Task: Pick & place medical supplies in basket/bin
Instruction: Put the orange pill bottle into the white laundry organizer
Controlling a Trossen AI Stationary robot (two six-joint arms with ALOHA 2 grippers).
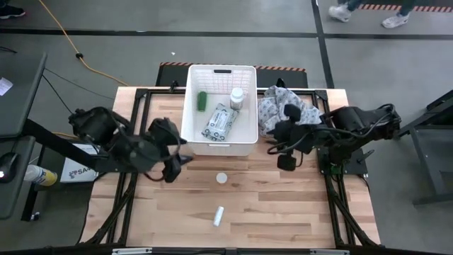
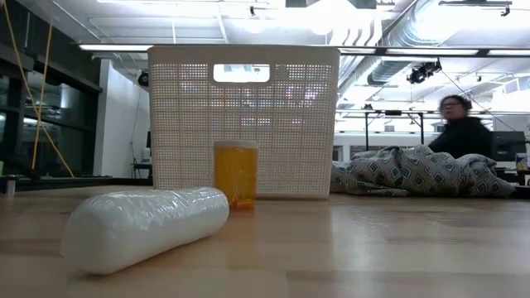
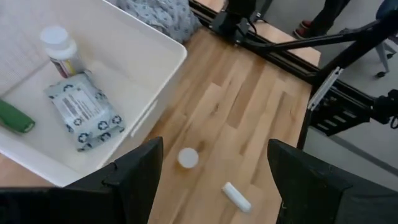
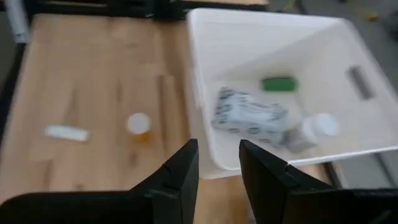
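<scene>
White lattice bin (image 1: 191, 106) holding wipes packet (image 1: 219, 122), left claw (image 1: 178, 160) apart, right claw (image 1: 277, 138) nearly together, empty.

Legible text is almost absent. In the high view, at the left edge of the frame beside the table, a white box (image 1: 76, 170) under the left arm carries dark letters of which only "SA" can be made out; the rest is hidden by the arm. The wipes packet (image 1: 220, 122) in the bin (image 1: 194, 134) bears a white label with printing too small to read. The bottle (image 3: 61, 51) label is likewise unreadable.
</scene>
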